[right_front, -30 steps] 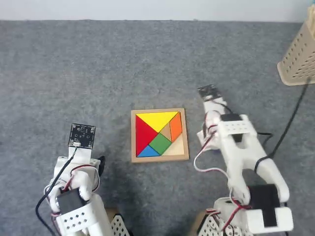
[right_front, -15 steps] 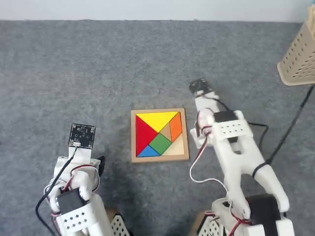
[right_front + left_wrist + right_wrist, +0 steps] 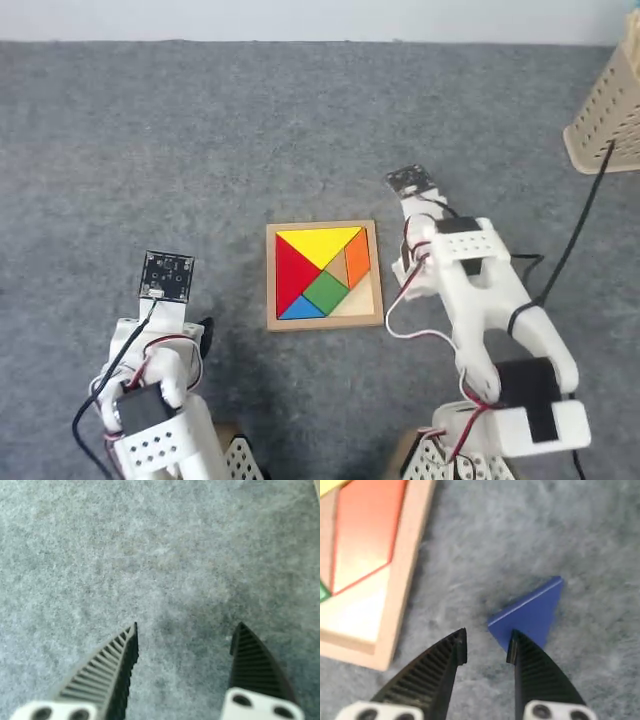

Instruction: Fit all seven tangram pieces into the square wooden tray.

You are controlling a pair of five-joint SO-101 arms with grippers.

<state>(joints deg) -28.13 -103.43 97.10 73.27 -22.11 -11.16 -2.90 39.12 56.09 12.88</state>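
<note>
Right fingers (image 3: 532,677): slightly apart, narrow gap, nothing clamped. They sit low over the grey felt-covered tabletop (image 3: 485,540). One tip overlaps the near corner of the dark blue wooden triangle (image 3: 530,612); can't tell if it touches. The triangle lies flat on the tabletop, outside the square wooden tray (image 3: 402,595), near its right-hand rim but clear of it, and is not between the fingers.

Left fingers (image 3: 107,677): wide apart, holding nothing, bare tabletop under them. In the high view the left arm (image 3: 150,385) is at the near left, well apart from the tray.

Tray contents, high view:
- large yellow triangle (image 3: 320,243) along the far edge
- large red triangle (image 3: 289,275) along the left edge
- green square (image 3: 326,291) near the centre
- small light blue triangle (image 3: 300,309) at the near left corner
- orange parallelogram (image 3: 358,258) along the right edge
- small brown triangle (image 3: 338,268) between the green square and the orange piece

All six lie flush. The open slot (image 3: 358,301) is at the near right corner, triangular, bare pale wood.

The right arm (image 3: 480,290) stands just right of the tray and covers the loose triangle from above. A beige perforated basket (image 3: 605,110) sits at the far right edge, well apart.
</note>
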